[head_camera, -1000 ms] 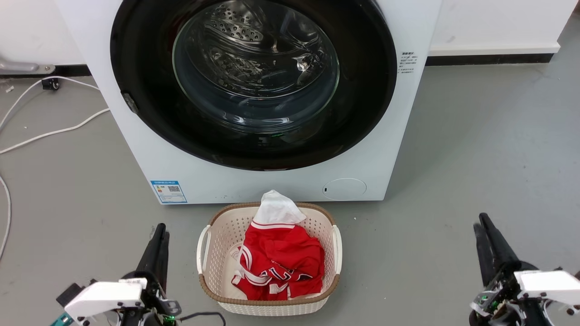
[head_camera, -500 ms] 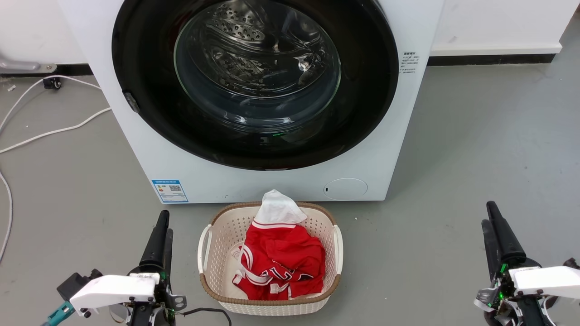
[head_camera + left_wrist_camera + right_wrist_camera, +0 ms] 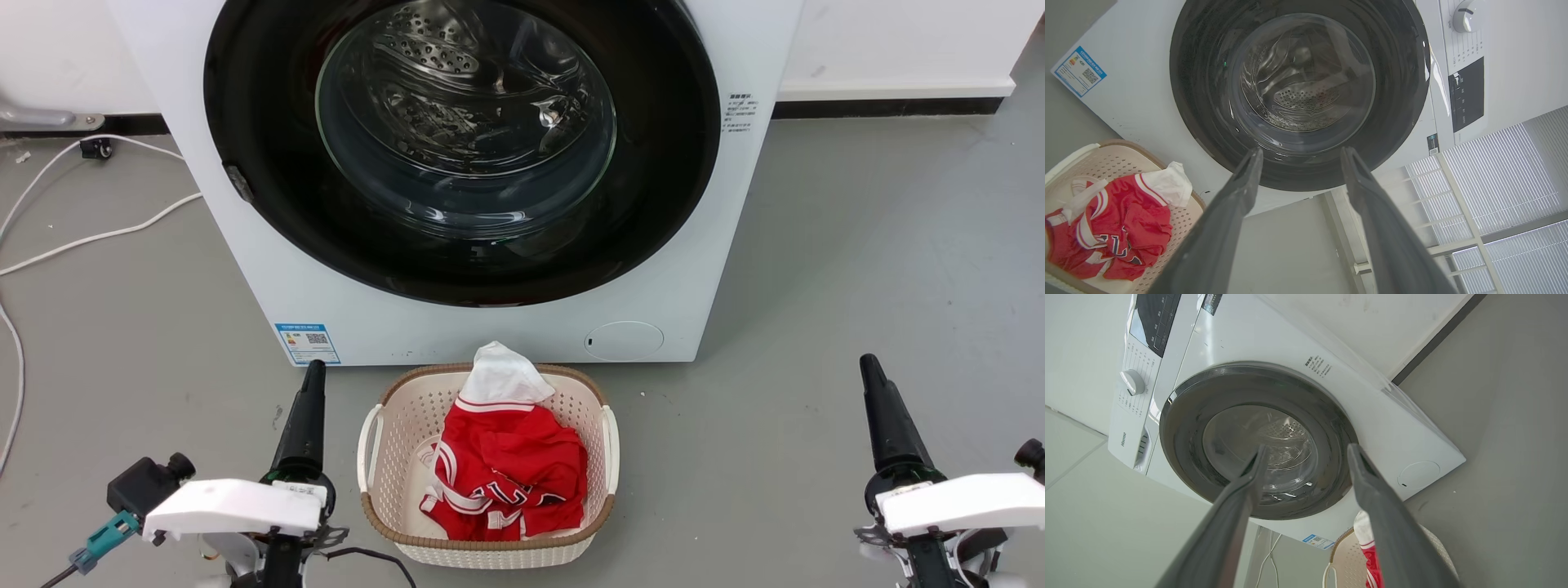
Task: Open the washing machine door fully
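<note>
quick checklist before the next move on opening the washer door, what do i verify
1. State of the washing machine door: not ok, shut against the machine.
2. Is the left gripper open and empty: ok.
3. Is the right gripper open and empty: ok.
4. Both grippers apart from the door: ok.
5. Whether the grey tab on the door's left edge is the handle: cannot tell.
6. Whether the laundry basket on the floor clears the door's swing: cannot tell.
</note>
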{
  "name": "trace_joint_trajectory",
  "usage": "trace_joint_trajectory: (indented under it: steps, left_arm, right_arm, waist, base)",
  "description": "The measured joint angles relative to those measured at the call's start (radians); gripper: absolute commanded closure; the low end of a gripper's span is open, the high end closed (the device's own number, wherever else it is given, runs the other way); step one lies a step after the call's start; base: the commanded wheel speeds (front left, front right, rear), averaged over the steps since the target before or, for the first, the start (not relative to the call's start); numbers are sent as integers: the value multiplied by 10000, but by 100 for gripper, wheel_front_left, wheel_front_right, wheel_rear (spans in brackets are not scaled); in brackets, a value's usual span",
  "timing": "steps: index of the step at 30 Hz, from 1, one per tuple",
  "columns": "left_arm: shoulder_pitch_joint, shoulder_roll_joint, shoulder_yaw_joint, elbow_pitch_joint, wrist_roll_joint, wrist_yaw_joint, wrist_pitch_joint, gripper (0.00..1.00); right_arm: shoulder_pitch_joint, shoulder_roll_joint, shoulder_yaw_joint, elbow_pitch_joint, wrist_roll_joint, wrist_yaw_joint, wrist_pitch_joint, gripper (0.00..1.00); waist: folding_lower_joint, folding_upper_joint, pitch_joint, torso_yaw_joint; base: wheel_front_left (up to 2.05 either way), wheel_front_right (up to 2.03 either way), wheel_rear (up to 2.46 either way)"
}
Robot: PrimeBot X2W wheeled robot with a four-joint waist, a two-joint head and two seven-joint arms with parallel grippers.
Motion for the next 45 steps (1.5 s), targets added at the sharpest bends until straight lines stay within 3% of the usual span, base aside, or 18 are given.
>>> trace_joint_trajectory:
  steps: [22,45]
  left_arm:
    - [1,4,-495,-155,3783,90,-748,0]
    - [0,6,-809,-282,6579,132,-1367,0]
  right_arm:
    - [366,2,261,-353,-3835,2,-725,0]
    - [597,2,447,-798,-6679,2,-1032,0]
  waist:
    - [0,0,-46,54]
    - [0,0,-43,141]
  base:
    - [0,0,0]
    - [0,0,0]
